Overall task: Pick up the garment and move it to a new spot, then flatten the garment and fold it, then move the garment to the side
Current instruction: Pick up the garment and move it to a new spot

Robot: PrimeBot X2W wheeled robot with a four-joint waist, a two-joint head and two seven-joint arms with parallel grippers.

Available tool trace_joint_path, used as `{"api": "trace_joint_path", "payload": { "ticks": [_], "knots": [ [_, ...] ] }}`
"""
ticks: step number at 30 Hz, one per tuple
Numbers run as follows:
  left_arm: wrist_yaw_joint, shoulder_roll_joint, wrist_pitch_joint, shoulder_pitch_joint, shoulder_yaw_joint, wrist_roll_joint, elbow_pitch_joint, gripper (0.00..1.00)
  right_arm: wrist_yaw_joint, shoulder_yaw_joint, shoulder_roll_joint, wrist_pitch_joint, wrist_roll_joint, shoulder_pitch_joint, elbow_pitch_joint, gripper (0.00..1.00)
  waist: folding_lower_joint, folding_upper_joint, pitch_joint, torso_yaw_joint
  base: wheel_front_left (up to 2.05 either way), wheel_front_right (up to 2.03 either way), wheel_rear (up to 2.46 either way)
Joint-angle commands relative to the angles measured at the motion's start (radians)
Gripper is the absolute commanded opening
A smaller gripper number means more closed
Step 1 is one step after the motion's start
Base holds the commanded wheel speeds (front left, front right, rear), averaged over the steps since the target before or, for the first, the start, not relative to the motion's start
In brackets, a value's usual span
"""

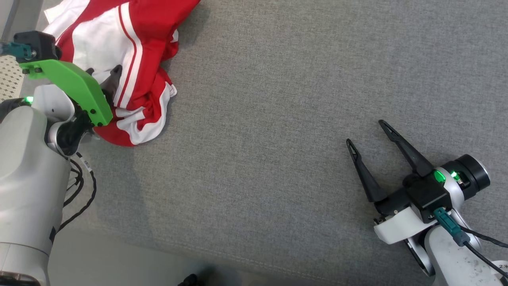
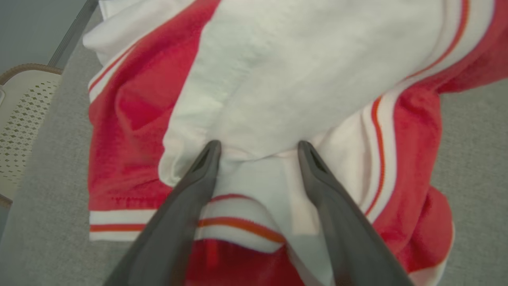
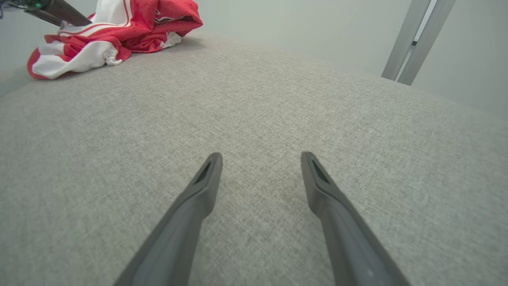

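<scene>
While the grey cushioned surface (image 1: 278, 139) spreads wide across my head view, I've got the red-and-white garment (image 1: 135, 59) bunched in a heap at its upper left. My left gripper (image 2: 258, 145) is right on it, fingers spread wide, tips at a white fold, nothing pinched. My right gripper (image 1: 365, 132) sits well apart at lower right, fingers splayed over bare cloth.

The left claw (image 2: 258, 147) has 2 dark tapered fingers (image 2: 186, 206), a green bracket (image 1: 75, 85), grey forearm (image 1: 27, 178) and black cables (image 1: 89, 190).
</scene>
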Motion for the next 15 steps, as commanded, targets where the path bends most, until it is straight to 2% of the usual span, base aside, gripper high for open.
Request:
{"api": "trace_joint_path", "payload": {
  "ticks": [1,4,5,6,7,11,15],
  "knots": [
    [0.0,0.008,0.006,0.02,-0.025,-0.009,0.02,1.0,0.0,-0.003,-0.012,0.001,0.003,0.01,0.013,1.0,-0.0001,0.0,0.001,-0.004,0.0,0.0,0.0],
    [0.0,0.014,-0.003,0.034,-0.063,-0.036,0.036,1.0,0.0,0.005,-0.015,0.001,0.004,0.014,0.016,1.0,-0.0001,0.0,-0.004,-0.009,0.0,0.0,0.0],
    [0.0,0.017,-0.014,0.037,-0.076,-0.044,0.035,0.89,0.0,0.007,-0.014,0.001,0.0,0.012,0.015,1.0,-0.0001,0.0,-0.007,-0.011,0.0,0.0,0.0],
    [0.0,0.022,-0.033,0.038,-0.086,-0.047,0.03,0.06,0.0,0.01,-0.014,0.001,-0.003,0.011,0.015,1.0,-0.0001,0.0,-0.009,-0.012,0.0,0.0,0.0],
    [0.0,0.033,-0.07,0.036,-0.094,-0.046,0.027,0.0,0.0,0.013,-0.013,0.001,-0.004,0.011,0.016,1.0,-0.0001,0.0,-0.013,-0.014,0.0,0.0,0.0],
    [0.001,0.075,-0.217,0.019,-0.127,-0.033,0.025,0.0,0.0,0.026,-0.003,0.001,-0.001,0.01,0.027,1.0,-0.0001,0.0,-0.035,-0.024,0.0,0.0,0.0],
    [0.001,0.115,-0.311,-0.003,-0.157,-0.049,0.009,0.0,0.0,0.03,0.02,0.0,0.01,0.009,0.036,1.0,-0.0001,0.0,-0.072,-0.041,0.0,0.0,0.0]
  ]
}}
